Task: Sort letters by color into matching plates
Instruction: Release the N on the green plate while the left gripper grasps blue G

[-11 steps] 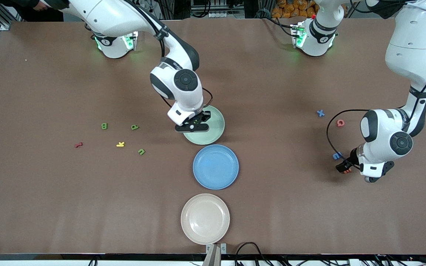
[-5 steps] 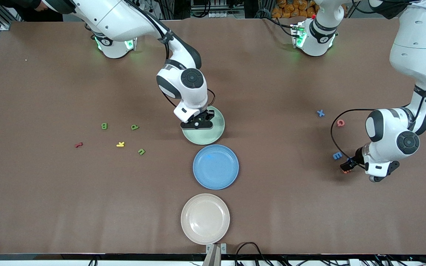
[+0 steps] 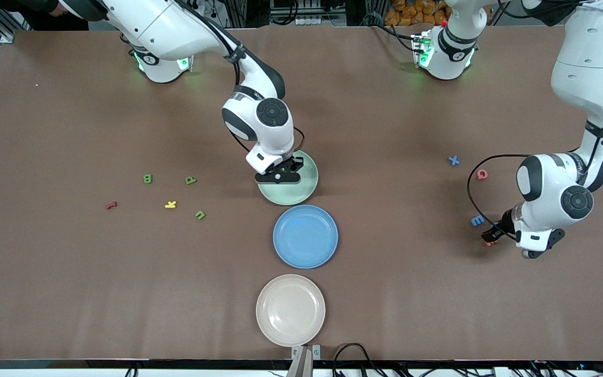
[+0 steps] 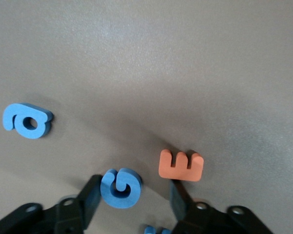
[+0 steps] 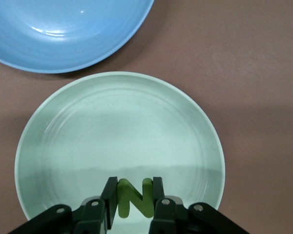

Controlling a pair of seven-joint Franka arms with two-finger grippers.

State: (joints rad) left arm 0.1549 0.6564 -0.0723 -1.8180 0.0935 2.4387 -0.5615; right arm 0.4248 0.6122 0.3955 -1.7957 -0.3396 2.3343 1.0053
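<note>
Right tool (image 5: pixel 135 197) clenched on upright green N (image 5: pixel 135 196) over green plate (image 5: pixel 63 126); left tool (image 4: pixel 132 192) parted, straddling blue letter (image 4: pixel 119 187).

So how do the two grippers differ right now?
The right gripper is shut on a green N above the pale green plate; the left gripper holds nothing, its fingers astride a blue G on the table. The right one is over its drop spot; the left is at a pick, beside an orange E. Both point down.
</note>
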